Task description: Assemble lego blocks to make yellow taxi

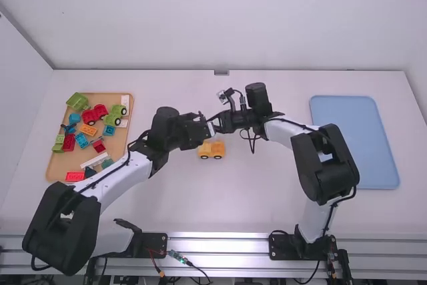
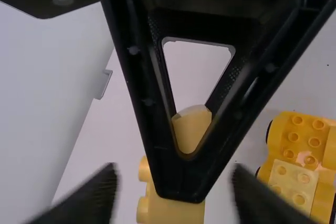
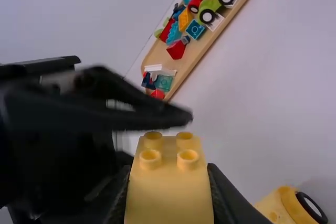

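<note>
High view: yellow car (image 1: 212,149) stands on the table (image 1: 247,195), about midway between left and right edges. Right gripper (image 1: 217,125) grips 1 yellow block (image 3: 169,190), jaws parted by its width. Left gripper (image 1: 206,129), near the block, has jaws well apart, grasping nothing.

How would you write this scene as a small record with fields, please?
Held part: studded yellow block
Holder: right gripper, closed on it
Other hand: left gripper, open, close to the block
Car base: yellow wheeled base, on the table
Assembly: held block not yet on base
Left side: tan tray with colored toy blocks
Right side: light blue tray
</note>
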